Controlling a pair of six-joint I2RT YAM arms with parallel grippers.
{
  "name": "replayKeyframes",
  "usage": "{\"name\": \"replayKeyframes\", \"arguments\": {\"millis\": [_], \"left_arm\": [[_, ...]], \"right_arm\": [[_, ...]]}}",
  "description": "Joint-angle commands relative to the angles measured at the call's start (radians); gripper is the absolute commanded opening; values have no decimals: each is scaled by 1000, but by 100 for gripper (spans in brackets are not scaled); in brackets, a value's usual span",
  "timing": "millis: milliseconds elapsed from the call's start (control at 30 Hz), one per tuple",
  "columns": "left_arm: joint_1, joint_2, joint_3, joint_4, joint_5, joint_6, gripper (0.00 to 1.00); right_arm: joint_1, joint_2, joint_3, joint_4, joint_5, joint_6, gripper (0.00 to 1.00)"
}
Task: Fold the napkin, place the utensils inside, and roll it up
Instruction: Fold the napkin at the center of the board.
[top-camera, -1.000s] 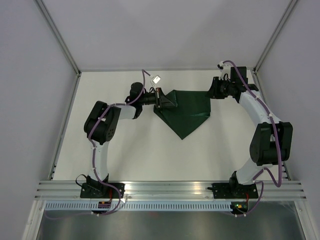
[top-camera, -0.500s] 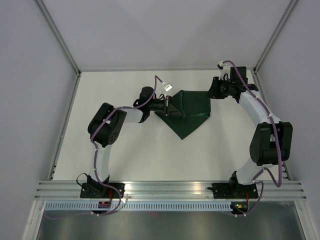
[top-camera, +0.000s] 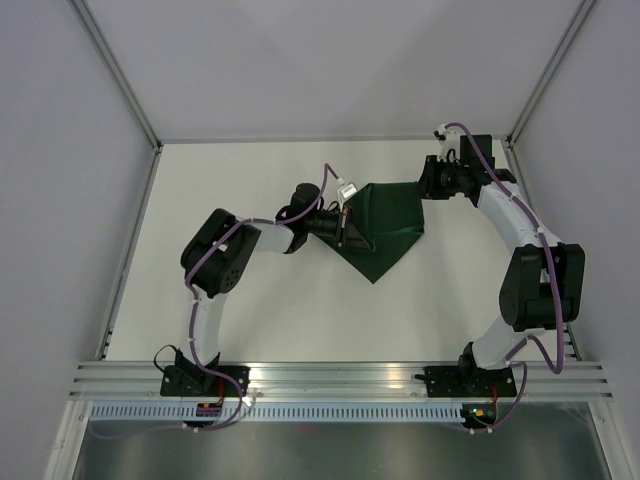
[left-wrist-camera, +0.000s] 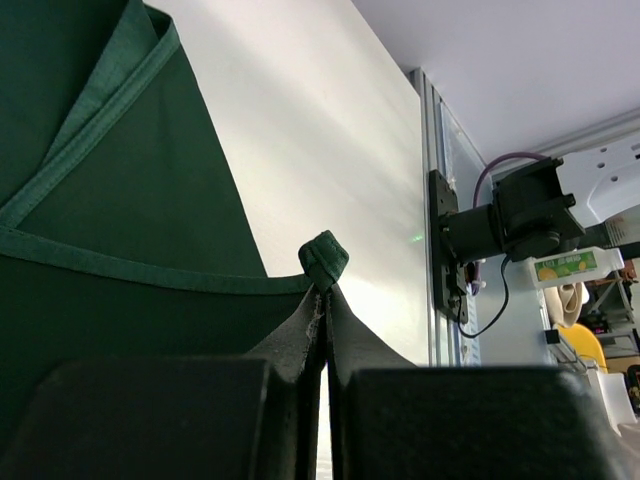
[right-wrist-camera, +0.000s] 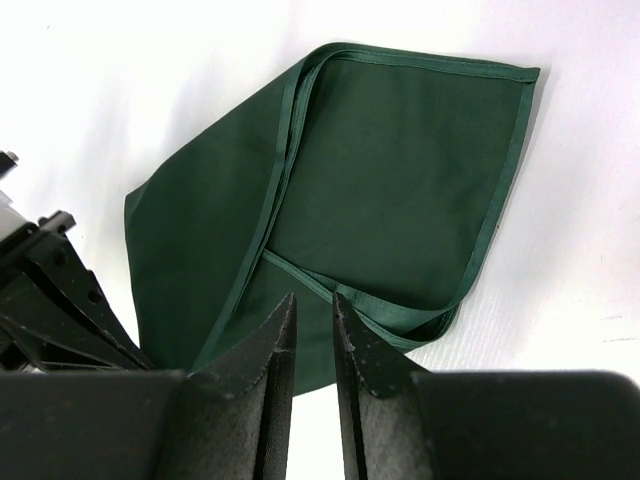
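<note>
We see the left hand (left-wrist-camera: 325, 292) pinching a corner of the napkin (left-wrist-camera: 120, 230). The right hand (right-wrist-camera: 313, 300) hovers above it, slightly parted and empty.

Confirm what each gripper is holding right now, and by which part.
The left gripper pinches the napkin by one hemmed corner. The right gripper holds nothing: jaws slightly apart over it.

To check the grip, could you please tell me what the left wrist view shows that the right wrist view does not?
Left wrist only: the left gripper shut on a bunched napkin corner, and a yellow-labelled bottle beyond the table. Right wrist only: the napkin's whole folded outline, and the right gripper, slightly open, holding nothing. Both: the green hemmed napkin on the white table.
</note>
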Motion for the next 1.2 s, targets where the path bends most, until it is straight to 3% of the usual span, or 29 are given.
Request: {"name": "replayKeyframes", "arguments": {"millis": [0,400,800,1167], "left_arm": [[-19,-9,-21,-8,-5,80,2],[-90,0,-25,-129,-142,169,7],[-113,-18,-27,-166,-256,197,51],[-75,-153,97,-221,-327,163,61]], "right_arm": [[1,-13,1,0,14,0,27],[4,-7,-1,1,23,-3,26],[9,-2,-1,-3,29,-6,27],[9,30,-11,-80,69,-43,26]]}}
